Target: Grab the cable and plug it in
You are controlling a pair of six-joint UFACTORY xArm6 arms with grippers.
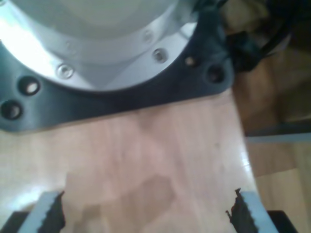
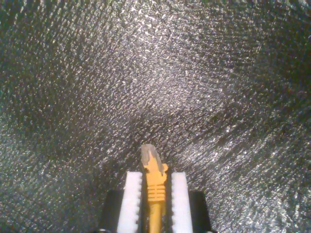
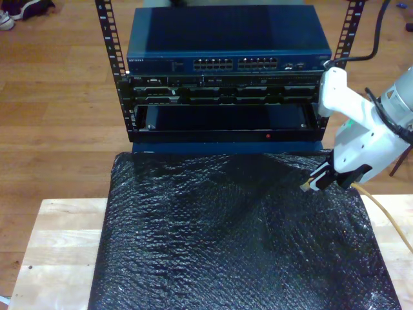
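My second gripper [image 3: 321, 179] is clenched on the cable [image 2: 155, 187] just behind its clear plug [image 2: 150, 154], above the black mat's [image 3: 226, 245] far edge; the plug's long axis points forward, toward the network switch's ports [image 3: 235, 64]; my first gripper [image 1: 146, 213] hangs released.

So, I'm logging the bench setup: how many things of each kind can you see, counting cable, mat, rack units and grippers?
Yellow cable: 1
Black mat: 1
Blue switch: 1
Black rack units: 1 stack, count unclear
Grippers: 2, my first gripper, my second gripper
Total: 6
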